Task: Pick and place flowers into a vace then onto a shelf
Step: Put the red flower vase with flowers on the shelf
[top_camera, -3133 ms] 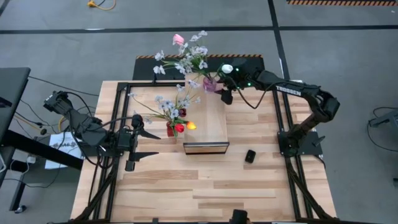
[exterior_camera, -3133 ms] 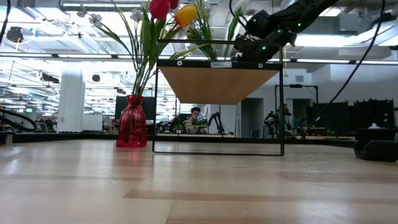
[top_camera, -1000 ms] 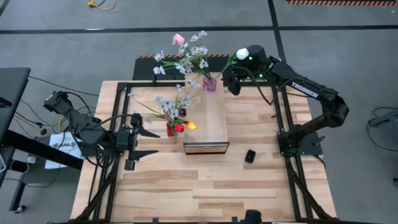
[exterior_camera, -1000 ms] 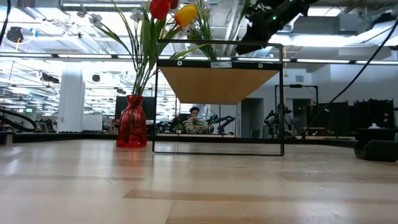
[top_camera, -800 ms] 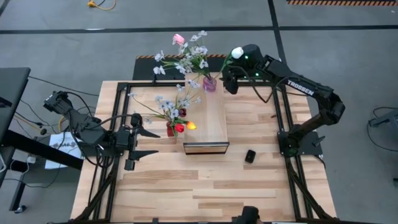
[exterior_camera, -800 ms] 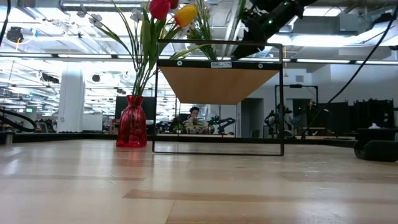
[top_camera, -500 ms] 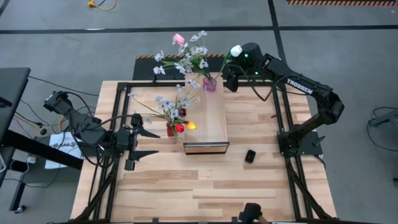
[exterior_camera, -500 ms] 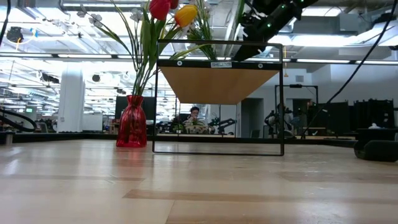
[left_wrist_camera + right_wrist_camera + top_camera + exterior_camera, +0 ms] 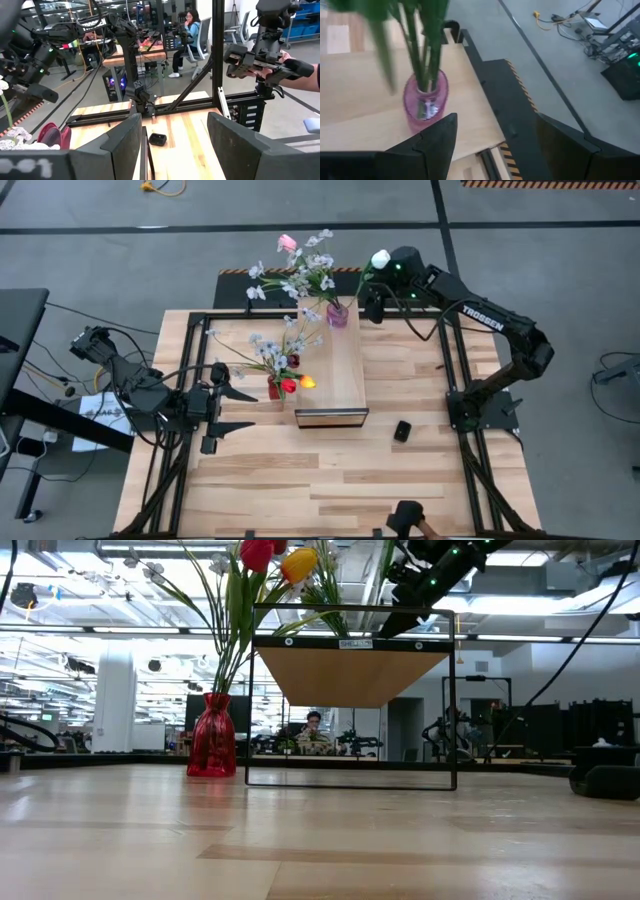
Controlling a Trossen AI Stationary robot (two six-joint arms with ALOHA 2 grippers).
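**Right gripper up by pink vase, white tulip in the vase**

Okay, my right gripper point(image 9: 367, 292) sits high at the shelf's point(image 9: 342, 375) far end, beside the pink vase point(image 9: 337, 315). A white tulip point(image 9: 380, 260) leans by the gripper, its stem in the pink vase; the wrist view shows the gripper's fingers spread, nothing visible in the gap. Pink vase stands on the shelf with pale blossoms and a pink tulip point(image 9: 287, 243). Red vase point(image 9: 212, 734) stands on the table just beside the shelf, holding red and yellow tulips point(image 9: 299, 564). Left gripper point(image 9: 232, 410) waits high over the table's left side, fingers spread, empty. A person point(image 9: 192, 30) sits in the room beyond.
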